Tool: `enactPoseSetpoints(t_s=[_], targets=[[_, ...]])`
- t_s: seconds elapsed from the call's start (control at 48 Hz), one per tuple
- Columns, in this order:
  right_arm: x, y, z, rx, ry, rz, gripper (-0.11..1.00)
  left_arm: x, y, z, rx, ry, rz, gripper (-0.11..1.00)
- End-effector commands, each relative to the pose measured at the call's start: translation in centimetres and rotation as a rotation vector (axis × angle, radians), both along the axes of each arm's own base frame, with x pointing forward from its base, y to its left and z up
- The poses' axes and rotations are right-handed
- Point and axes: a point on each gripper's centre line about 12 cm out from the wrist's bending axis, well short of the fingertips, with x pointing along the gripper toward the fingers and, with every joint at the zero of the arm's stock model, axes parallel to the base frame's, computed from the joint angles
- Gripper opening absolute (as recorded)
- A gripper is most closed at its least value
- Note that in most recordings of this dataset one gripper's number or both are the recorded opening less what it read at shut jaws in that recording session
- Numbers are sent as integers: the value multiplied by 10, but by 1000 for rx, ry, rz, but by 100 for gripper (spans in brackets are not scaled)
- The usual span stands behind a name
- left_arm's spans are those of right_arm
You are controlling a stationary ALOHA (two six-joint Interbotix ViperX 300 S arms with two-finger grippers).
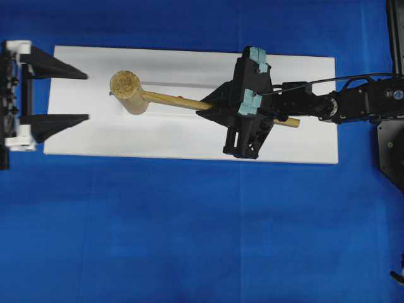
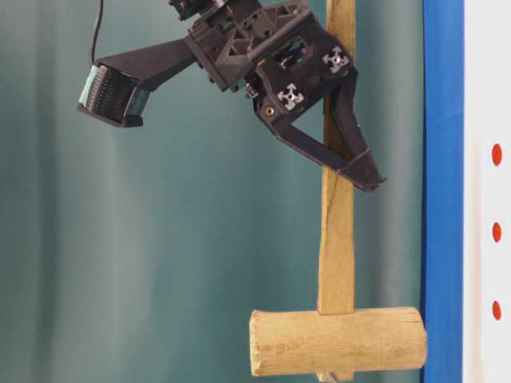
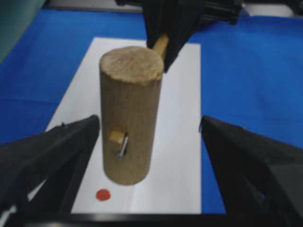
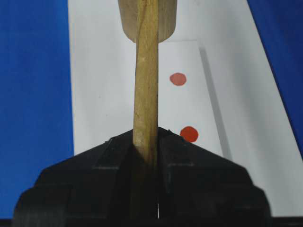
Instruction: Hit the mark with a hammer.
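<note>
A white board [image 1: 189,136] lies on a blue tabletop [image 1: 189,240]; a teal curtain [image 2: 160,239] hangs behind in the table-level view. No containers show. The left gripper [image 1: 57,95] sits at the board's left end, fingers spread wide and holding nothing. Beyond it the hammer [image 1: 129,93] hangs with its head above the board, its handle clamped between the closed fingers of the right gripper [image 1: 211,106]. The wrist views show red dots: one [image 3: 102,194] below the head, two [image 4: 189,134] beside the handle.
</note>
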Motion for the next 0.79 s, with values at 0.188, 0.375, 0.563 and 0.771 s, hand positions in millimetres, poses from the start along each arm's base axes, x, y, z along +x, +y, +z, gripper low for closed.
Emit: enactPoseSetpoints(t_s=[0.188, 0.375, 0.563, 0.771], targets=[[6, 0, 16, -7, -44, 2, 2, 45, 9, 1, -3, -6, 18, 94], [5, 1, 16, -4, -42, 9, 2, 73, 15, 0, -7, 18, 29, 94], [4, 2, 16, -10, -42, 12, 2, 84, 16, -3, -9, 36, 29, 94], [4, 2, 16, -9, -43, 15, 2, 85, 16, -4, -9, 41, 29, 93]])
